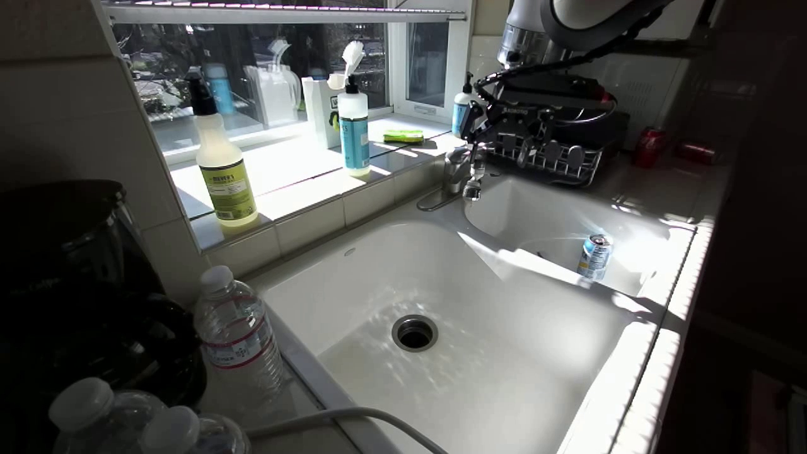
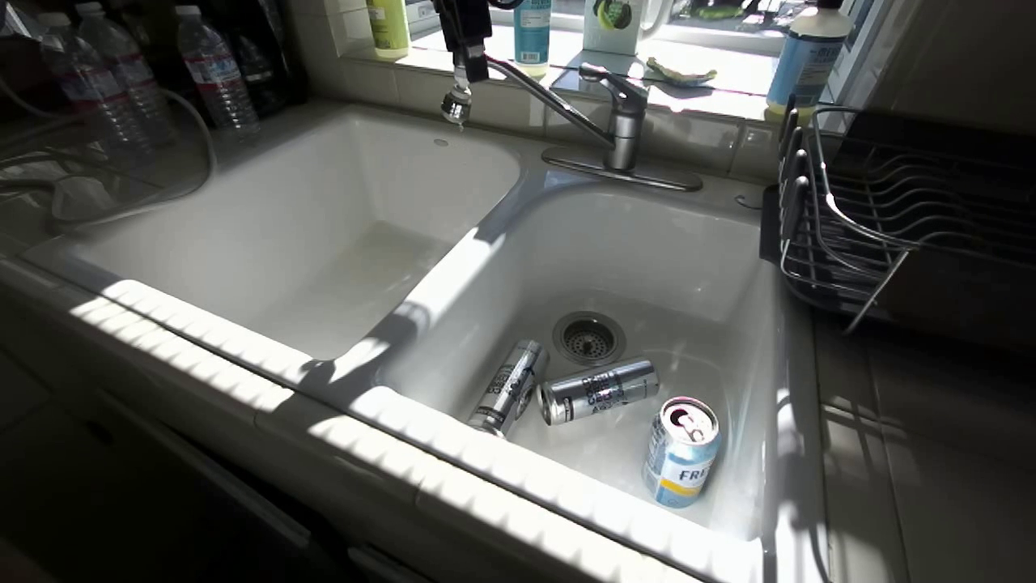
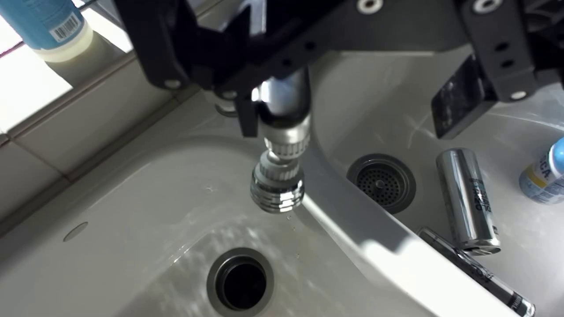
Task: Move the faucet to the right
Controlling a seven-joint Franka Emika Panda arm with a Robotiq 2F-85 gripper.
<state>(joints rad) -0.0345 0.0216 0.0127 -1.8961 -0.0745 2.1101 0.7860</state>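
Note:
The chrome faucet (image 2: 625,129) stands on the ledge behind the sink divider. Its thin spout slants up toward the left basin in an exterior view, with a nozzle (image 2: 457,105) hanging from its end. Drops show under the nozzle. The faucet's base also shows in an exterior view (image 1: 454,170). My gripper (image 3: 350,127) is open, its jaws wide apart. In the wrist view the spout's end (image 3: 282,105) is close beside the left finger (image 3: 248,116), on the inner side; contact is unclear. The right finger (image 3: 458,99) is well away, over the right basin. The gripper hides part of the spout.
Cans lie in the right basin, and a blue can (image 2: 684,453) stands there. A dish rack (image 2: 874,219) is beside that basin. Soap bottles (image 1: 356,132) stand on the sill (image 1: 284,183) behind. Water bottles (image 1: 239,334) stand past the left basin.

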